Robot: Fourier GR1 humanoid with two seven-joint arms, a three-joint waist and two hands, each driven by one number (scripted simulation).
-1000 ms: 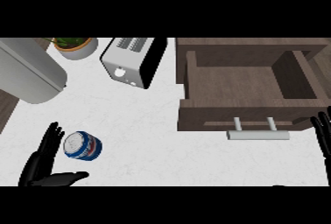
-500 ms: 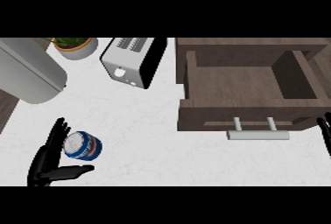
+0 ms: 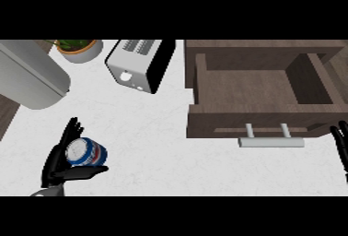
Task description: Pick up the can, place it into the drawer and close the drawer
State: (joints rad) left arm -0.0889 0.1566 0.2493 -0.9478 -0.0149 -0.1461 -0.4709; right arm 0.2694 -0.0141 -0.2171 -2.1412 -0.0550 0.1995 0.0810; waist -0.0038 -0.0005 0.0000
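Now I'm on the pick-up: my left hand (image 3: 60, 159) curls around the can (image 3: 86, 152). Next, lift and carry it rightward into the open drawer (image 3: 262, 87).

One can (image 3: 86, 152), blue and white with a silver top, lies on the white counter (image 3: 156, 152); one open wooden drawer (image 3: 262, 94) carries one metal handle (image 3: 270, 142) on two posts. One toaster (image 3: 136, 65), one potted plant (image 3: 79, 48) and one large grey rounded appliance (image 3: 31, 78) stand along the far side. Two black hands show: the left hand (image 3: 58, 159) and the right hand (image 3: 340, 144).
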